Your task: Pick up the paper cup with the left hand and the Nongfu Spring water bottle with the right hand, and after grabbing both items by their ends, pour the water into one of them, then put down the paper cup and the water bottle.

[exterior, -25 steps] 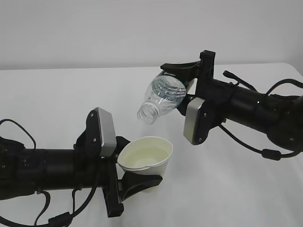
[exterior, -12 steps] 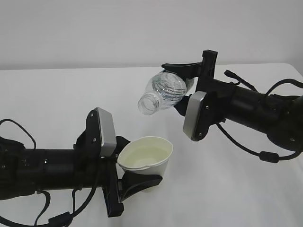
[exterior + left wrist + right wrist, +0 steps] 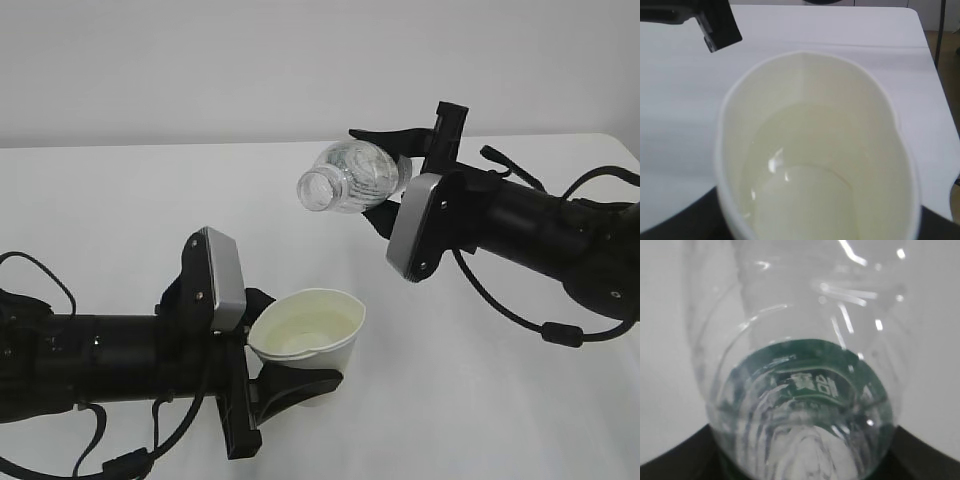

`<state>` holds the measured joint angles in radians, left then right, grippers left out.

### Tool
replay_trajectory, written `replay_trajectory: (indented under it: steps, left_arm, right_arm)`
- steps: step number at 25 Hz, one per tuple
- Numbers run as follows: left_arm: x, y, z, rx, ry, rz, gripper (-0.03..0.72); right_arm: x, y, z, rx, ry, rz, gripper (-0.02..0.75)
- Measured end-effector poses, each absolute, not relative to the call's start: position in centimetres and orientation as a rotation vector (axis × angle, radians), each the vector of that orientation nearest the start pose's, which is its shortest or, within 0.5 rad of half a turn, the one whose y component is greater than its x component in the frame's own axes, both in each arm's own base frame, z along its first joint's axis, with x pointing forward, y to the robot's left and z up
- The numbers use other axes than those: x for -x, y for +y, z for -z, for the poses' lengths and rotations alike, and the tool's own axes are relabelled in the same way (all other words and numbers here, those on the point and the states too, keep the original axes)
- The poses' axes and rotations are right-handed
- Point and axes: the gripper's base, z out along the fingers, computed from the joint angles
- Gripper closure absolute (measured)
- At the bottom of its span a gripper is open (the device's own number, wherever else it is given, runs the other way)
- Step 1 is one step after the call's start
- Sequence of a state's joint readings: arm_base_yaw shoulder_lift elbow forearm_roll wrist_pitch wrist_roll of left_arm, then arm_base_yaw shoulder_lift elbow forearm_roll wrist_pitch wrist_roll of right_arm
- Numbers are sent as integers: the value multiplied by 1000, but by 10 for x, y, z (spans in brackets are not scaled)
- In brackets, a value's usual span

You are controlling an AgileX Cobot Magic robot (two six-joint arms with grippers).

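With water already in the paper cup (image 3: 308,340) gripped by the left hand (image 3: 285,385), the right hand (image 3: 398,170), clamping the Nongfu Spring water bottle (image 3: 352,178) above it, should tip upright smoothly before lowering.

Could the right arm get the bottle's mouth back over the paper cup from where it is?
Probably yes. The bottle hangs in the right gripper, up and to the right of the paper cup, which the left gripper holds; nothing lies between them.
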<state>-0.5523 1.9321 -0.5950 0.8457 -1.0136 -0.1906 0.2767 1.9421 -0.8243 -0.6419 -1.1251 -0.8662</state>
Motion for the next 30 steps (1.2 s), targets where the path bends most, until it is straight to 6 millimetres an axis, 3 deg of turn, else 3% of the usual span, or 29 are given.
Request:
replay_trajectory:
  steps: [30]
  left_arm:
    - [-225,-206,-113,-1244,1555,817,274]
  right_arm:
    - [-339,143,-170,1076,1120,-49,281]
